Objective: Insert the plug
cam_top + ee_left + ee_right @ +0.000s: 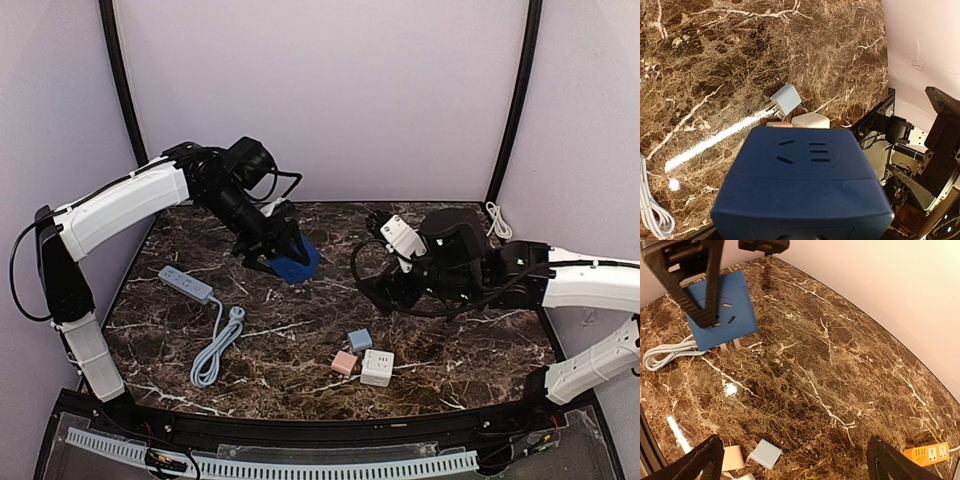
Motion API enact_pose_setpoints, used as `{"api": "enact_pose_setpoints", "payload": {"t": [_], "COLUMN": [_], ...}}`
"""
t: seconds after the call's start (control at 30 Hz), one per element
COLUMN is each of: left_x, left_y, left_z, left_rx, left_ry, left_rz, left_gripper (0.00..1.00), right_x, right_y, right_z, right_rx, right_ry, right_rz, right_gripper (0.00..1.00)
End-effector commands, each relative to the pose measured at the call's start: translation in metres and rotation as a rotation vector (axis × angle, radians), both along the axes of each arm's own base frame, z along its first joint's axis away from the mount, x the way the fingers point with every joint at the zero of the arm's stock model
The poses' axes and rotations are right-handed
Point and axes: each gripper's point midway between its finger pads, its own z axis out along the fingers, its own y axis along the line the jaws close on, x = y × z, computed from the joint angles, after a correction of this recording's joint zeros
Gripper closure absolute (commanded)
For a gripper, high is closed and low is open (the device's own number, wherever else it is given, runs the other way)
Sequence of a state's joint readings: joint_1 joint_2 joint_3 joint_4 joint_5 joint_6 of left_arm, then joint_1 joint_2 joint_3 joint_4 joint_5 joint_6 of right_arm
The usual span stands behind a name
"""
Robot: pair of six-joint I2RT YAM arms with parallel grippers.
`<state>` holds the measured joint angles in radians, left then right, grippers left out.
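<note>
My left gripper (278, 256) is shut on a dark blue socket cube (296, 263) and holds it above the marble table; the cube fills the lower left wrist view (800, 180), socket face up, hiding the fingers. In the right wrist view the cube (722, 310) hangs with metal prongs under it. A light blue plug cube (360, 340), a pink one (344, 362) and a white one (377, 367) lie near the front; the light blue one also shows in both wrist views (786, 99) (766, 453). My right gripper (795, 465) is wide open and empty, over the table right of centre.
A grey-blue power strip (186, 284) with its coiled cable (212, 352) lies at the left. An orange power strip (930, 453) lies by the right wall, and a white cable (497, 222) at the back right corner. Walls enclose the table.
</note>
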<state>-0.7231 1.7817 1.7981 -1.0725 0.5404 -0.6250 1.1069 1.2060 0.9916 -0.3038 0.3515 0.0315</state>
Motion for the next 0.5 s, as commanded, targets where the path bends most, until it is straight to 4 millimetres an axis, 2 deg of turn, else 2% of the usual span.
{"api": "enact_pose_setpoints", "payload": {"t": [0.0, 0.13, 0.23, 0.37, 0.47], "left_x": [-0.015, -0.016, -0.017, -0.021, -0.024], "left_y": [0.008, -0.003, -0.008, -0.003, -0.001], "left_z": [0.018, 0.031, 0.042, 0.051, 0.049], "left_rx": [-0.024, -0.107, -0.165, -0.181, -0.191], "left_ry": [0.02, 0.073, 0.1, 0.126, 0.185], "left_rz": [0.016, 0.074, 0.11, 0.176, 0.246], "left_gripper": [0.99, 0.99, 0.99, 0.99, 0.99], "right_x": [0.017, 0.039, 0.057, 0.082, 0.1], "right_y": [-0.032, -0.062, -0.081, -0.106, -0.122], "right_z": [-0.006, -0.005, -0.014, -0.038, -0.054], "right_rx": [0.036, 0.132, 0.19, 0.209, 0.223], "right_ry": [0.05, 0.14, 0.234, 0.402, 0.517], "right_rz": [-0.195, -0.382, -0.492, -0.63, -0.721], "right_gripper": [0.01, 0.01, 0.01, 0.01, 0.01]}}
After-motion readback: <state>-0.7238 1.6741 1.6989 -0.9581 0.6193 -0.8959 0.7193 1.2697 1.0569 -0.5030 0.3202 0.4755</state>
